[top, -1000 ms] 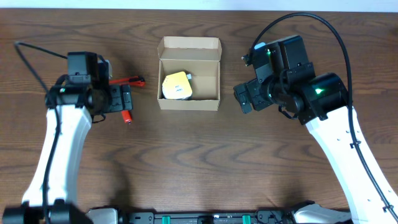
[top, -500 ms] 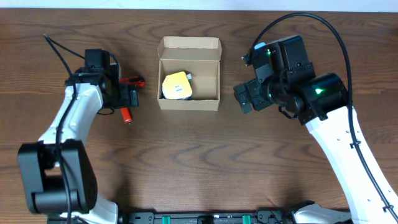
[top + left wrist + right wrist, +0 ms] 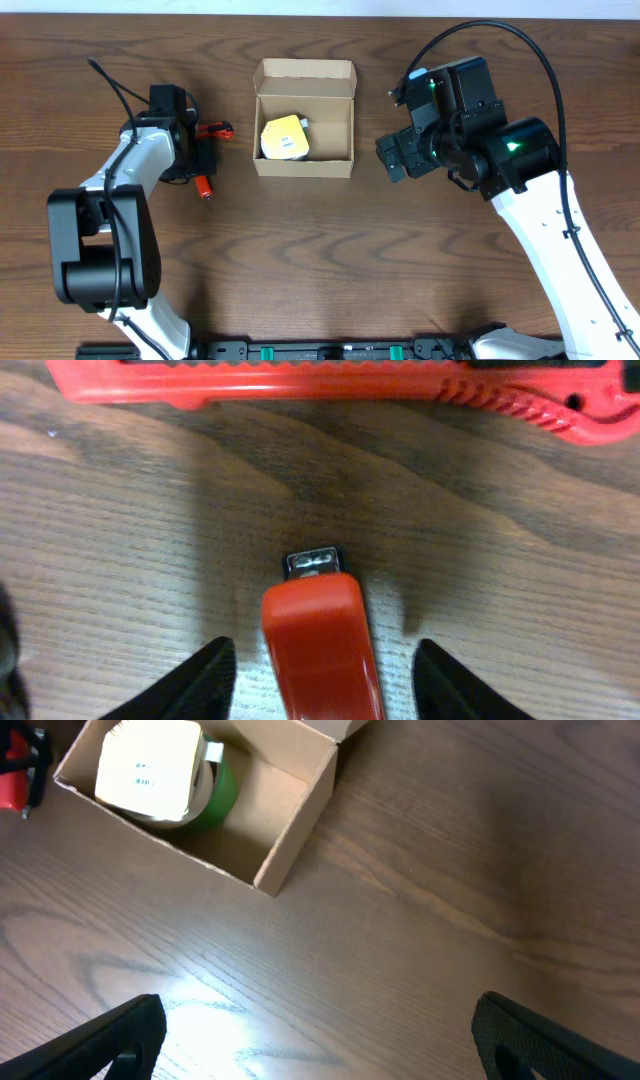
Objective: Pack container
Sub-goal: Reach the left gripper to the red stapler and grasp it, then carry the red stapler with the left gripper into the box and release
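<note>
As left hand [image 3: 330,682] nears stick [image 3: 320,645], container [image 3: 304,70] unmoved

On my left wrist camera the red knife [image 3: 330,385] runs off the top edge and the right side. The red stick [image 3: 320,650] below it is cut off at the bottom, so I see only its plug end. From overhead the left gripper [image 3: 200,163] covers part of the knife. On the right wrist camera the box [image 3: 290,830] loses its lid at the top edge. The green roll [image 3: 218,790] sits mostly under a labelled block [image 3: 150,770] whose print is too small to read. The fingertips [image 3: 110,1035] of the right gripper [image 3: 325,1035] are dark blurs in the corners.
</note>
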